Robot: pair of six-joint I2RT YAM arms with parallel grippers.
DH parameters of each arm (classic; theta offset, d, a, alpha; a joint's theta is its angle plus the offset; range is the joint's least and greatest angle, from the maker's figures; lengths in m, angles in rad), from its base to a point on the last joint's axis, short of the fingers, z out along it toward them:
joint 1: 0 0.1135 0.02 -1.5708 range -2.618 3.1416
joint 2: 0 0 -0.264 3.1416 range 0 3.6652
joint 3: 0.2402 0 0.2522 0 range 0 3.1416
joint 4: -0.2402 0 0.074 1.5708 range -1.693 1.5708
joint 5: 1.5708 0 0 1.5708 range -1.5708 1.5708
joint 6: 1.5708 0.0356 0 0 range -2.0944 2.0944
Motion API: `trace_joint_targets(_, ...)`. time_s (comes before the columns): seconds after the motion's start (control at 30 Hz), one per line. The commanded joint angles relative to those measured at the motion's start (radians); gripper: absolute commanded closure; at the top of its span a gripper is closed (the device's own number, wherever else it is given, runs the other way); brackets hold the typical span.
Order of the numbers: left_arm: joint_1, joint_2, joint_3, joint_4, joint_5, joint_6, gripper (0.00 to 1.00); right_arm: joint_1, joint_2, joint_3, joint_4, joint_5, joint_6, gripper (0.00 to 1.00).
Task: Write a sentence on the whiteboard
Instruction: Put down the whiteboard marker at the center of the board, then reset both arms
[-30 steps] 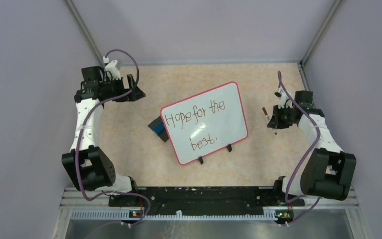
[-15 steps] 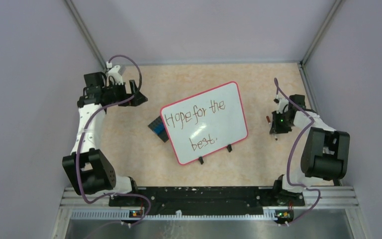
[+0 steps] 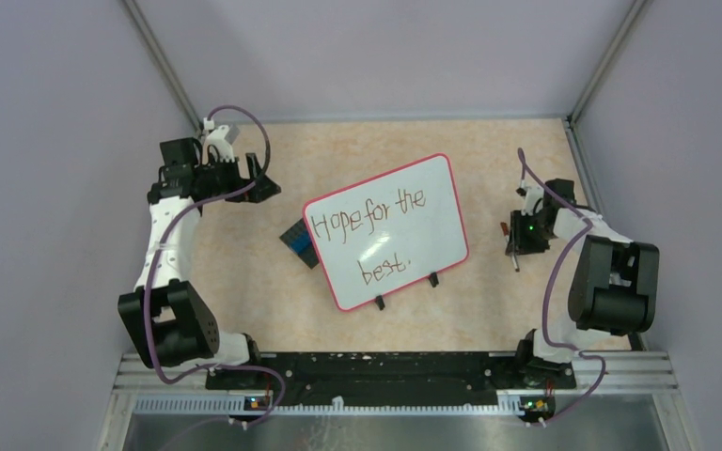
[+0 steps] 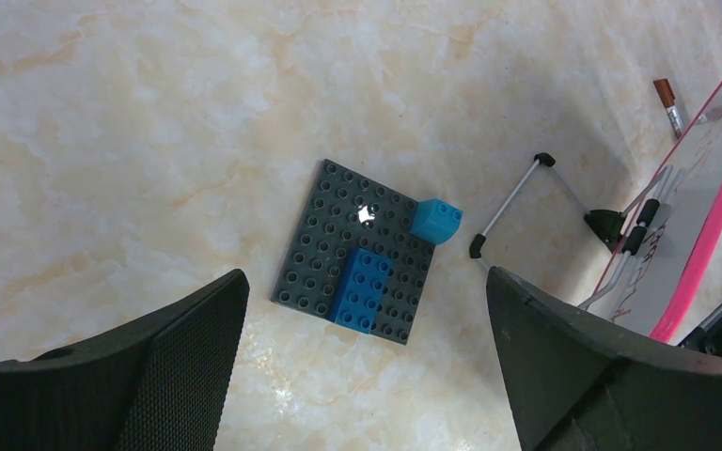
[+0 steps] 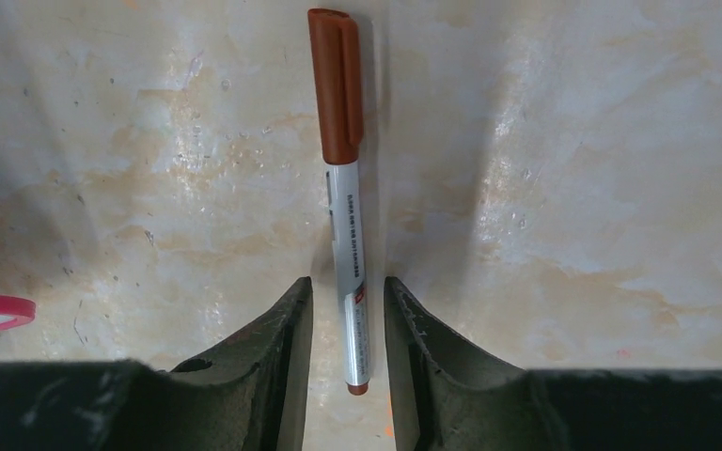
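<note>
Red-framed whiteboard (image 3: 432, 235) — well left of right tool (image 5: 348, 301); marker (image 5: 343, 188) between jaws.

Even overhead light fills every view; a white glint sits on the studded plate (image 4: 315, 263), soft shadows flank the marker (image 5: 346, 235), near fingers (image 5: 263, 376) blur.

Red-framed whiteboard (image 3: 432, 235) bearing two-line sentence (image 3: 367, 218)

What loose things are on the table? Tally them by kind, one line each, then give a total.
whiteboard: 1
marker: 1
grey studded plate: 1
blue bricks: 2
Total: 5
</note>
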Motion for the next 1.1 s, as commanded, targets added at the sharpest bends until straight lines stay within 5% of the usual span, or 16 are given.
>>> trace_joint_targets(0.0,0.001,-0.023,-0.001,0.033,0.034,0.022,0.01,-0.003,-0.007,0.040,-0.034,0.007,-0.003,0.67)
trace_joint_targets(0.3,0.001,0.038,0.091,-0.034,0.030,0.052,0.01,-0.003,-0.105,0.217,-0.114,-0.102,0.010,0.42)
trace_joint_targets(0.5,0.001,0.144,0.282,-0.118,0.010,0.092,0.01,-0.020,-0.150,0.392,-0.141,-0.254,0.002,0.29)
trace_joint_targets(0.8,0.029,0.225,0.627,-0.179,-0.156,0.095,0.01,-0.142,-0.184,0.590,-0.025,-0.438,0.081,0.27)
trace_joint_targets(1.07,0.073,0.182,0.597,-0.085,-0.276,0.021,0.01,-0.206,-0.184,0.642,0.055,-0.468,0.152,0.27)
